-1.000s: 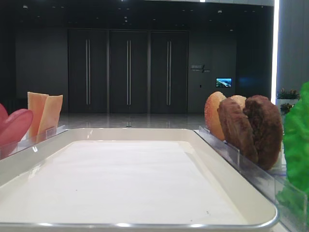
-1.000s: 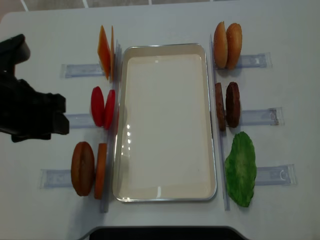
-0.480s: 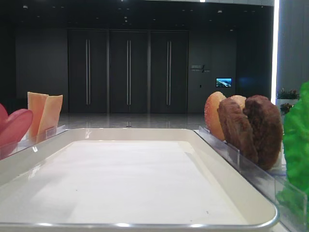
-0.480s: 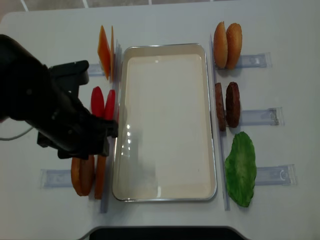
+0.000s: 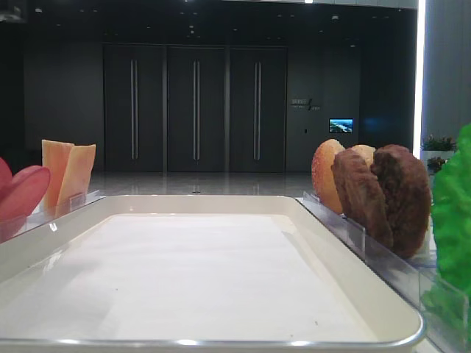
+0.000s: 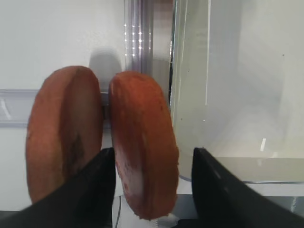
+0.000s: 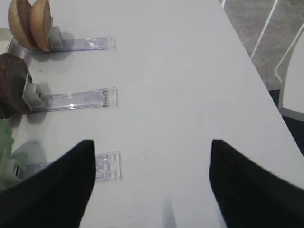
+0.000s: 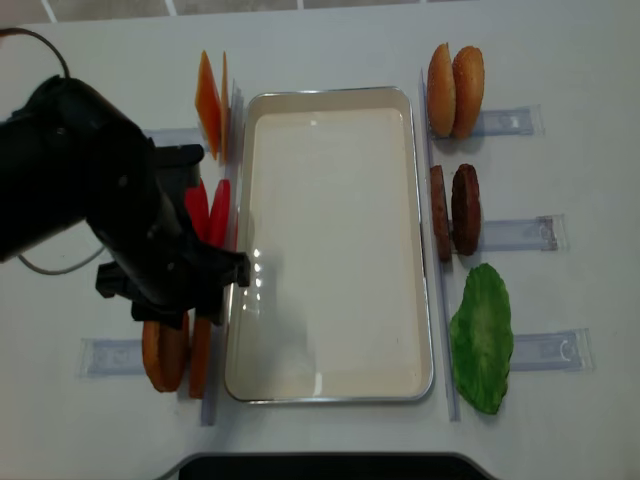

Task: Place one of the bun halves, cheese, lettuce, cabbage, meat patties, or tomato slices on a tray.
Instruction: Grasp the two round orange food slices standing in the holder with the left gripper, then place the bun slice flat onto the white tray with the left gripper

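Note:
Two bun halves stand on edge in a rack at the lower left. My left gripper is open and straddles the one nearer the tray, with a gap on the tray side. The white tray lies bare beside them. My left arm covers part of the tomato slices. Cheese stands at the far left. More bun halves, meat patties and lettuce line the right side. My right gripper hangs open over bare table.
Clear plastic racks hold the food on both long sides of the tray. In the right wrist view a rack lies ahead, and the table's right edge drops to the floor. A cable trails from my left arm.
My left arm has swung in from the table's left edge, over the tomato slices and down onto the lower-left bun halves. Nothing else has moved.

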{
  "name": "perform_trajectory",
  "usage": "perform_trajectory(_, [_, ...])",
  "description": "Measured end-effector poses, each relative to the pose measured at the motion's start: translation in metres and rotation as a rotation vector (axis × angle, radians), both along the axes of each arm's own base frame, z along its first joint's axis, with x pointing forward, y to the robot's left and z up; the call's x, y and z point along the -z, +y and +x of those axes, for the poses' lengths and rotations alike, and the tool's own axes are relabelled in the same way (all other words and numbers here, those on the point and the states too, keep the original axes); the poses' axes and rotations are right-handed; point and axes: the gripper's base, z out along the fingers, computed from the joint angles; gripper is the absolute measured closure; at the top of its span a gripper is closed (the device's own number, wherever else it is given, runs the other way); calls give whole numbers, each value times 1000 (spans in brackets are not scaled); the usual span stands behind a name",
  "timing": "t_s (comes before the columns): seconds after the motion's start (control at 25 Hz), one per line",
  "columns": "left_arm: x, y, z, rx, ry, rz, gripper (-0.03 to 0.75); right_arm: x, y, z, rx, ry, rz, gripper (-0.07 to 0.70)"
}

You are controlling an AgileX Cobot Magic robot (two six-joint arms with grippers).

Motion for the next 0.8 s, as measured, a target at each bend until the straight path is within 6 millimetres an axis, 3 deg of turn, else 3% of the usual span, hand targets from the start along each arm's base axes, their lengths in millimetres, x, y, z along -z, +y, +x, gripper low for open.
perform_trajectory(0.2, [17, 2, 1, 20, 40, 53, 342, 0, 0, 0, 0, 0, 0, 149])
perform_trajectory(0.24, [19, 3, 0, 28, 49, 61, 392, 0, 0, 0, 0, 0, 0, 149])
perform_trajectory(0.32, [20, 3, -1, 59, 54, 65, 564, 0, 0, 0, 0, 0, 0, 149])
perform_trajectory(0.36, [18, 3, -1, 75, 48, 63, 582, 0, 0, 0, 0, 0, 0, 149])
perform_trajectory(0.48, [1, 0, 4, 87, 7, 41, 580, 0, 0, 0, 0, 0, 0, 149])
perform_trajectory(0.68, [-50, -11, 19, 89, -140, -52, 580, 0, 0, 0, 0, 0, 0, 149])
perform_trajectory(0.8, [-56, -13, 23, 94, -170, -62, 580, 0, 0, 0, 0, 0, 0, 149])
